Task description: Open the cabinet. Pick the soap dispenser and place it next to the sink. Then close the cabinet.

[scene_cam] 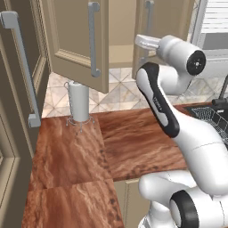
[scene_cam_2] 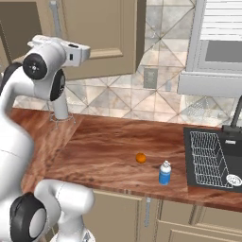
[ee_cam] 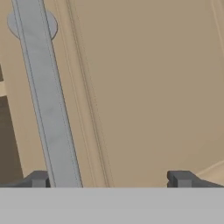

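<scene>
In the left base view, both cabinet (scene_cam: pixel 80 40) doors are seen swung open above the paper towel roll (scene_cam: pixel 79 101). In the right base view, the soap dispenser (scene_cam_2: pixel 165 173) is stood upright beside the sink (scene_cam_2: pixel 212 160), near an orange ball (scene_cam_2: pixel 140 158). In the hand view, the gripper (ee_cam: pixel 109 178) is spread wide, a grey bar handle (ee_cam: pixel 46 100) seen by 1 finger.

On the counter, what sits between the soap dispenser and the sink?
Nothing: bare wood counter separates the soap dispenser from the sink, seen in the right base view.

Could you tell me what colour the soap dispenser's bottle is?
Blue, with a white pump top; the right base view shows it best.
</scene>
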Robot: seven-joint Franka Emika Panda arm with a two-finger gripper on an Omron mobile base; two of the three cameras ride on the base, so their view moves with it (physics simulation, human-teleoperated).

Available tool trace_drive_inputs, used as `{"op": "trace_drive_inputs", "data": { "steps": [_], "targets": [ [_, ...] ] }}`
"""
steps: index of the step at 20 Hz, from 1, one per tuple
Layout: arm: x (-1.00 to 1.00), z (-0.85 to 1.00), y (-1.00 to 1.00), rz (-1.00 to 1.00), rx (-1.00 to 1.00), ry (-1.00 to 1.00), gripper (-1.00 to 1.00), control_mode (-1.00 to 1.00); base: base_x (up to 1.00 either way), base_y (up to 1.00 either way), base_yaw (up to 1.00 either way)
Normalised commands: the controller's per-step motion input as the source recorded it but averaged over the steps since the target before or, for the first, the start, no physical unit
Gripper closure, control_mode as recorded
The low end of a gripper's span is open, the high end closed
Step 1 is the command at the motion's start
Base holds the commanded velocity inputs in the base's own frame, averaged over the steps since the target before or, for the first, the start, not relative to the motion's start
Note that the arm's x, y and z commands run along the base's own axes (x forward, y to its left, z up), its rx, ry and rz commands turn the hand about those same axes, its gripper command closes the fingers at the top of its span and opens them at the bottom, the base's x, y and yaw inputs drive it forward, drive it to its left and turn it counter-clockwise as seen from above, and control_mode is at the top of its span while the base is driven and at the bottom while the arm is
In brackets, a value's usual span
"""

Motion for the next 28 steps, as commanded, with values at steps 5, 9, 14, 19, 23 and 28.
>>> {"op": "trace_drive_inputs", "data": {
  "steps": [5, 9, 14, 19, 23, 28],
  "targets": [
    [0.34, 0.06, 0.0, -0.06, -0.01, 0.08, -1.0, -1.0, 0.0, 0.0, 0.0],
    [0.27, 0.13, 0.0, -0.01, 0.0, 0.09, -1.0, -1.0, 0.0, 0.0, 0.0],
    [0.36, 0.14, 0.0, 0.0, 0.0, 0.19, -1.0, -1.0, 0.0, 0.0, 0.0],
    [0.26, 0.03, 0.0, 0.0, 0.0, 0.17, -1.0, -1.0, 0.0, 0.0, 0.0],
    [0.14, 0.0, 0.0, 0.0, 0.0, 0.07, -1.0, -1.0, 0.0, 0.0, 0.0],
    [0.14, -0.04, 0.0, 0.0, 0.0, 0.0, -1.0, -1.0, 0.0, 0.0, 0.0]
  ]
}}
